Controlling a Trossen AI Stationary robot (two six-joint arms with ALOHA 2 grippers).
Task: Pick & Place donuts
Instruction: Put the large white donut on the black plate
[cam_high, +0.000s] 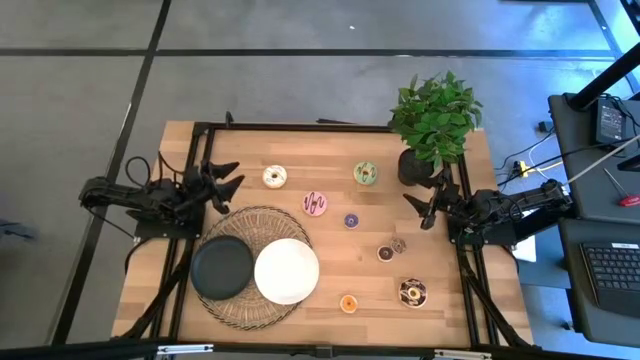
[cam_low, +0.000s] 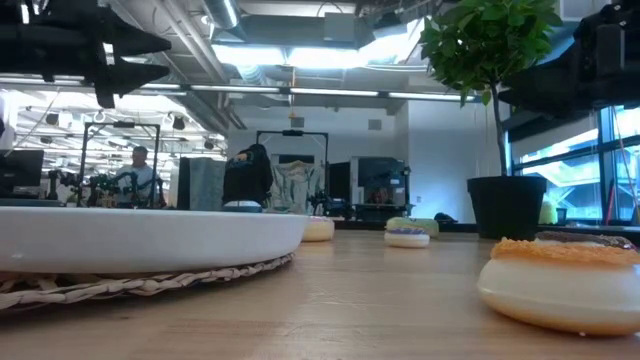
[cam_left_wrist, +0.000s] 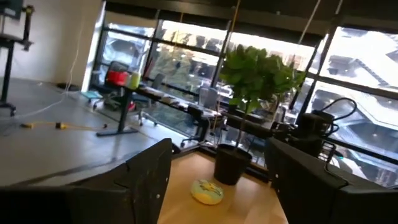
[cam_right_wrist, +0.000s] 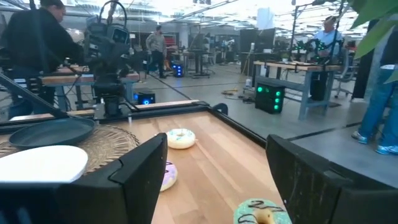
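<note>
High view, landmark: woven mat (cam_high: 262, 300) bearing black plate (cam_high: 222, 268) and white plate (cam_high: 287, 271).
Donuts: 8 loose on the table (cam_high: 330, 140) beside the mat, white one (cam_high: 275, 177) nearest the left gripper.
Left gripper (cam_high: 228, 178): fingers spread, holding nothing, just off the mat's far-left edge.
Right gripper (cam_high: 415, 208): fingers spread, holding nothing, well apart from the mat, beside potted plant (cam_high: 434, 118).

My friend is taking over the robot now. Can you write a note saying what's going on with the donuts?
Left gripper: open, empty, at the table's left edge.
Right gripper: open, empty, at the right edge by the plant.
Donuts: all on the bare table, among them white, green, pink, purple, orange.
Done: none on the black plate or white plate.
Left: every donut.
</note>
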